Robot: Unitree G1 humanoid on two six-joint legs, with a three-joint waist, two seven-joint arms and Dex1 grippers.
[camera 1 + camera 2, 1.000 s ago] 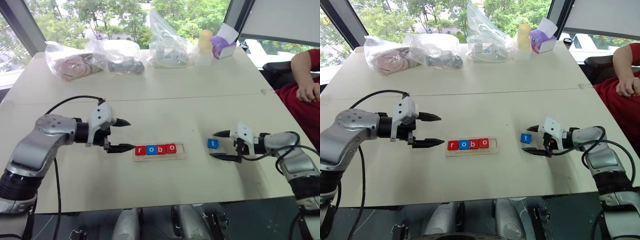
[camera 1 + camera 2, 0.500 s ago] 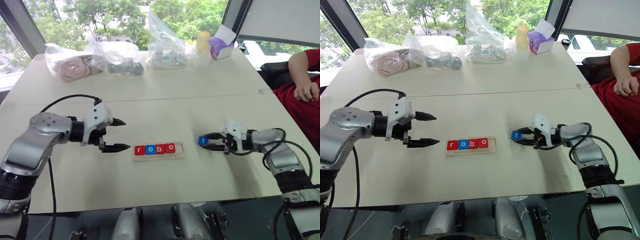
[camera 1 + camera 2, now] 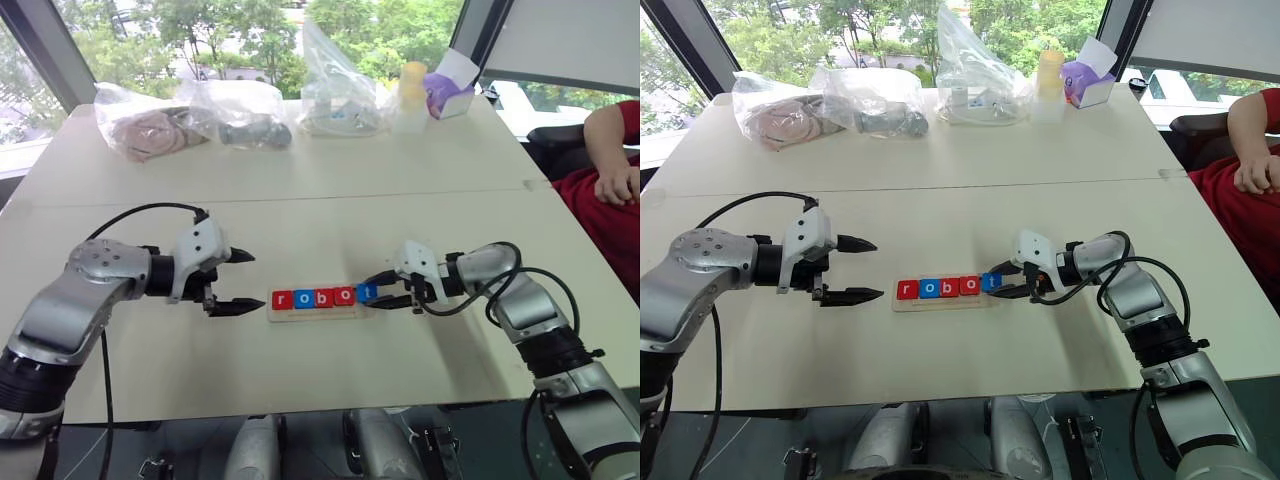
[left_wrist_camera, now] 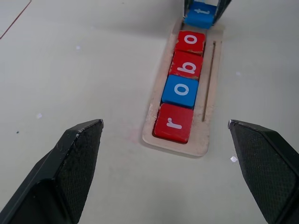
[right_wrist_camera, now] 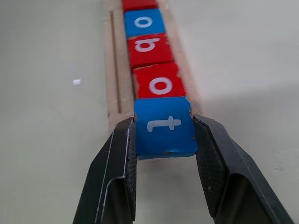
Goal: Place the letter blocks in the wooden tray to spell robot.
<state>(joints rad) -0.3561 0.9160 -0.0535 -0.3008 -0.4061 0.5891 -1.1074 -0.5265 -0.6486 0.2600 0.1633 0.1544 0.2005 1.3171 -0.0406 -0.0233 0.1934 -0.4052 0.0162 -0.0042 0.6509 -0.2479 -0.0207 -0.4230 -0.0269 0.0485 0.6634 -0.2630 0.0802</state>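
— Left side?
— We note the left gripper (image 3: 243, 281) with fingers wide apart, empty, just beside the wooden tray (image 3: 312, 312) on the table (image 3: 400, 200).

— Tray and right side?
— We read r, o, b, o seated; the right gripper (image 5: 163, 135) fingers clamp the blue t block (image 5: 164, 131) at the tray's right end.

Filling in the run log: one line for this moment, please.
right gripper: shut on t block at wooden tray end | left gripper: open, beside tray | r-o-b-o seated

Tile colours in the light-wood tray (image 4: 210, 70) — red r (image 4: 173, 123), blue o (image 4: 181, 90), red b (image 4: 186, 65), red o (image 4: 190, 42), blue t (image 5: 164, 126). All letters white. Gripper fingers (image 5: 212, 163) black with a textured pad face; table (image 3: 330, 190) plain off-white.
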